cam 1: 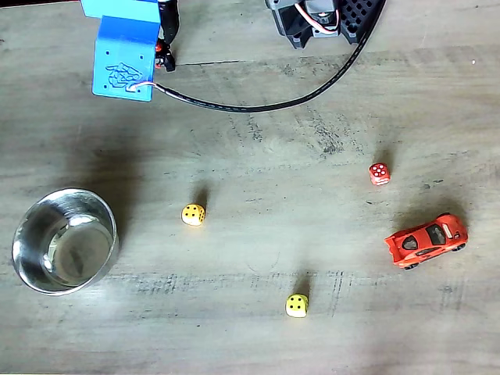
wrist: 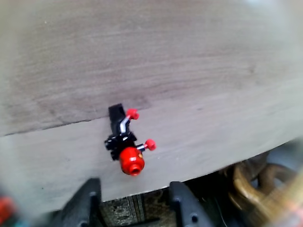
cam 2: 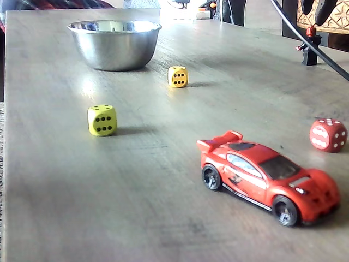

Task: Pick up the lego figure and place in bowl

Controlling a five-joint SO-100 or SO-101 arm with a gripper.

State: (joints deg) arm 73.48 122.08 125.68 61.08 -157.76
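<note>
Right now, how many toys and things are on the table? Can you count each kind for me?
Dice: 3, two yellow ones and a red one
Toy car: 1
Lego figure: 1
Bowl: 1
Total: 6 things

Open table between figure and bowl, with scattered small obstacles

In a fixed view we see a wide bare stretch of table between the lego figure at the top edge and the bowl at lower left; only the black cable lies across the upper part. The yellow die sits near the bowl's right, the yellow-green die lower down, the red die and red toy car well apart at right. In the wrist view the gripper stands spread just beside the figure, nothing between them.
</note>
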